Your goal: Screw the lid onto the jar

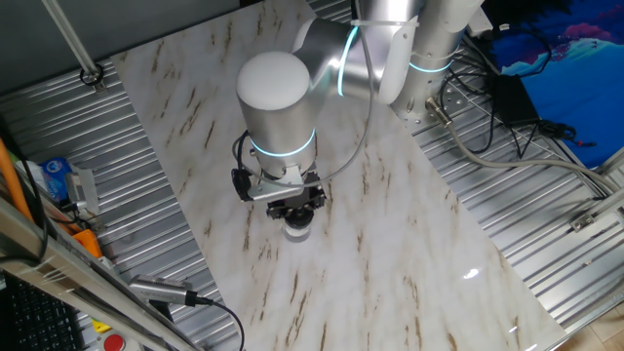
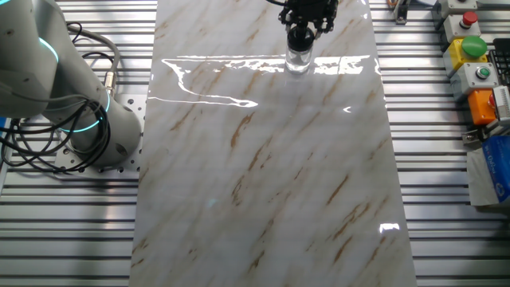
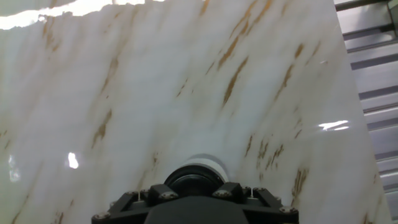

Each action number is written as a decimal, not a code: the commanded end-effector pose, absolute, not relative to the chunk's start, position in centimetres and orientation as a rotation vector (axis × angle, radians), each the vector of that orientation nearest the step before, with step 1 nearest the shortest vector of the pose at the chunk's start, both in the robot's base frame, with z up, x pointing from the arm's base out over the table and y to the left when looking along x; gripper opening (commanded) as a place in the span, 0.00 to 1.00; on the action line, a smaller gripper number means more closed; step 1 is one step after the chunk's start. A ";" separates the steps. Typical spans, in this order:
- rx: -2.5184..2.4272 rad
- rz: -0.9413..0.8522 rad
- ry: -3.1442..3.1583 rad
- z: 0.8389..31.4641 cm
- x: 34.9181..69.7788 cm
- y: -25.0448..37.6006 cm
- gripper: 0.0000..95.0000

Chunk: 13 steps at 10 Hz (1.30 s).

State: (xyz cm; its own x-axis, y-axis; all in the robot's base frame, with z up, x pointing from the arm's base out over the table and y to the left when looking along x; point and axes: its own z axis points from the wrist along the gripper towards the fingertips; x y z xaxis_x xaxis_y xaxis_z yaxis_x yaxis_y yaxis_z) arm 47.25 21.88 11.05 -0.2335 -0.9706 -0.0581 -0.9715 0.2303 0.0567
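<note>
Gripper (image 3: 194, 194) closed on lid (image 3: 193, 180), directly atop jar (image 2: 297, 57), marble table (image 2: 263, 175)

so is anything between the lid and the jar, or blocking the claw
Nothing visible is in the way. The claw is directly above the jar with the black lid at the jar's mouth, and the marble table around them is bare. Whether the lid is already seated on the threads cannot be told.

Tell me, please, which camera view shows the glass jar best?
The other fixed view: the jar stands clear in side profile beneath the claw. In one fixed view only its lower part peeks from under the claw. The hand view shows only a rim arc.
</note>
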 end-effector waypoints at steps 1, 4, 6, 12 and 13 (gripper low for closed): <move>-1.922 0.117 2.459 10.7 47.5 21.9 0.00; -1.917 0.118 2.457 10.7 47.5 21.9 0.00; -1.914 0.124 2.452 10.7 47.5 21.9 0.00; -1.889 0.120 2.452 10.7 47.5 21.9 0.00; -1.889 0.118 2.452 10.7 47.5 21.9 0.00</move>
